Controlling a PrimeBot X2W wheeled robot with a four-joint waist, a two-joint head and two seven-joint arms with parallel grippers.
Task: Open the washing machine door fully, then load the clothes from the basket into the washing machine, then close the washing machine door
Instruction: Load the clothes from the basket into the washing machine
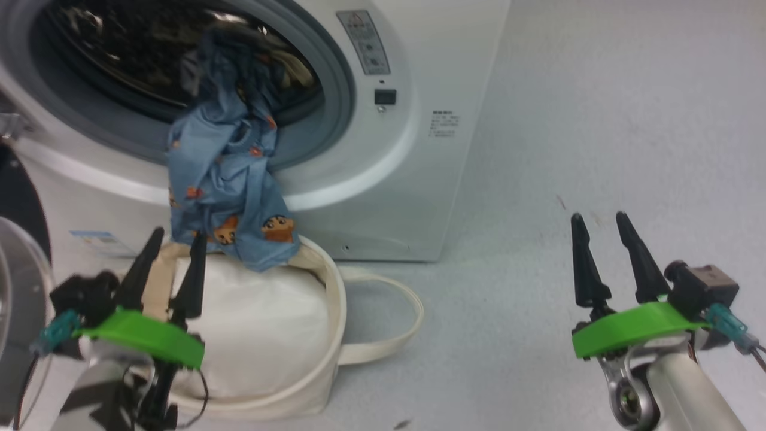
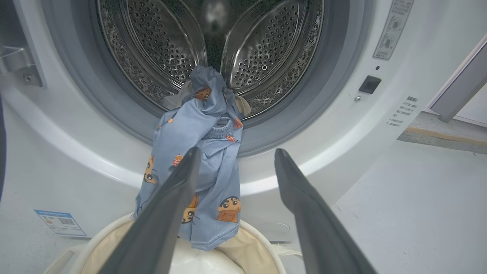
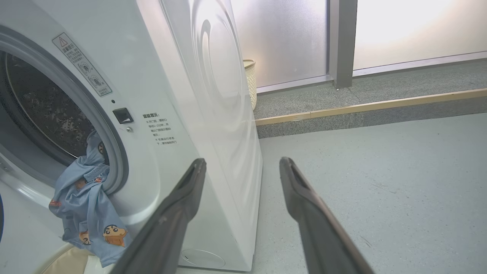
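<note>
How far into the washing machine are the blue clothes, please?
Partly in: the clothes hang from the drum over the grey gasket, down toward the basket.

The washing machine bears a warning sticker and small print right of the left gripper fingers, a QR label left; wording unreadable.

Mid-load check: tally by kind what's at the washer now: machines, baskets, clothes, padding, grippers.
washing machine: 1
canvas basket: 1
blue printed clothes, one bunch hanging out of the drum, separate garments cannot be told: 1
white padding in the basket: 1
grippers, both open, left gripper and right gripper: 2
Total: 6
</note>
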